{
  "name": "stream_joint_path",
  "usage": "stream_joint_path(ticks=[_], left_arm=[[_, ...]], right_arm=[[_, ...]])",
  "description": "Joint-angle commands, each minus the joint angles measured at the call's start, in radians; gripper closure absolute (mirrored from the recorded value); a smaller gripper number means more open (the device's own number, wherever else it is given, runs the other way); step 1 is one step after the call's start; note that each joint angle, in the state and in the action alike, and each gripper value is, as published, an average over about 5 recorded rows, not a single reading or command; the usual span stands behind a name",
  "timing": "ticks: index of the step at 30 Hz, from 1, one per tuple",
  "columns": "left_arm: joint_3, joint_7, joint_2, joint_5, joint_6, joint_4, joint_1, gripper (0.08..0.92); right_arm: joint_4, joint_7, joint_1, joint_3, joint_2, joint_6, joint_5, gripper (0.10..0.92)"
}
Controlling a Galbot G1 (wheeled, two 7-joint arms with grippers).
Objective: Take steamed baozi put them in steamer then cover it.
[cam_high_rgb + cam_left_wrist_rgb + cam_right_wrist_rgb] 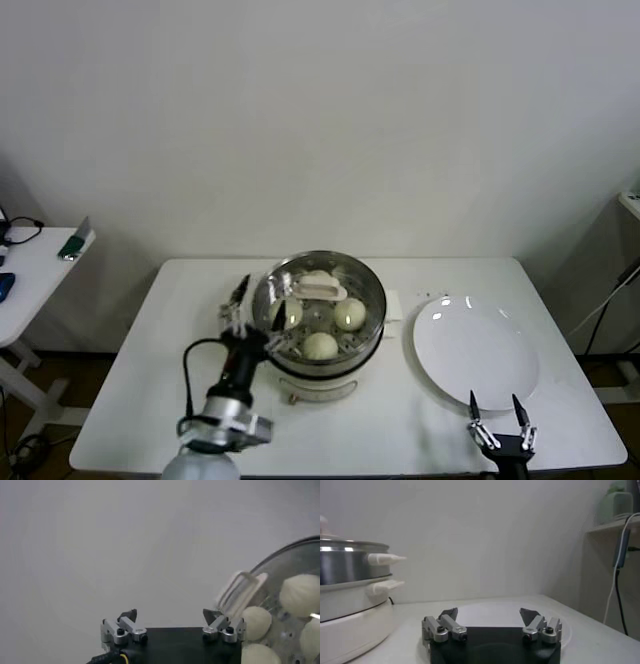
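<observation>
The steel steamer (372,300) stands on its white cooker base (320,385) at the table's middle. The glass cover (300,272) with its cream handle (320,290) lies on it. Under the glass are four baozi, such as the ones at the right (349,315) and the front (320,346). My left gripper (257,310) is open and empty, just left of the steamer's rim. In the left wrist view it (170,615) is beside the handle (240,592) and baozi (256,622). My right gripper (497,412) is open and empty at the front right.
An empty white plate (475,350) lies right of the steamer; the right gripper (489,613) hangs over its near edge (495,605). The steamer's side handles (385,558) stick out towards it. A side table (30,270) with small items stands far left.
</observation>
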Motion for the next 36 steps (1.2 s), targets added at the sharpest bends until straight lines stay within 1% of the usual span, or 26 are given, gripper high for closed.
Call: stream_joint_path(ticks=[1,3,5,9,19,36], left_arm=[[-0.453,0.036,0.087,-1.017,-0.396,0.157,0.244,0.177],[-0.453,0.067,0.108,-1.109,-0.477,0.242,0.246,0.177],[-0.443,0.092,0.11,-1.146,-0.534,0.313,0.244,0.177],[-0.407,0.107,0.09,-1.15,-0.594,0.383,0.245,0.177],[-0.328,0.11,0.043,-1.118,-0.633,0.413,0.244,0.177],[-0.295,0.109,0.038,-1.076,-0.634,0.411,0.234,0.177]], right_arm=[[-0.011,-0.01,0.006,-0.009,-0.004,0.019,-0.024,0.203],[-0.017,-0.015,0.008,-0.012,-0.008,0.029,-0.026,0.203],[-0.019,-0.019,0.009,-0.015,-0.012,0.037,-0.022,0.203],[-0.019,-0.028,0.01,-0.018,-0.02,0.047,-0.007,0.203],[-0.025,-0.034,0.009,-0.029,-0.033,0.049,0.009,0.203],[-0.024,-0.034,0.001,-0.036,-0.024,0.058,0.01,0.203]])
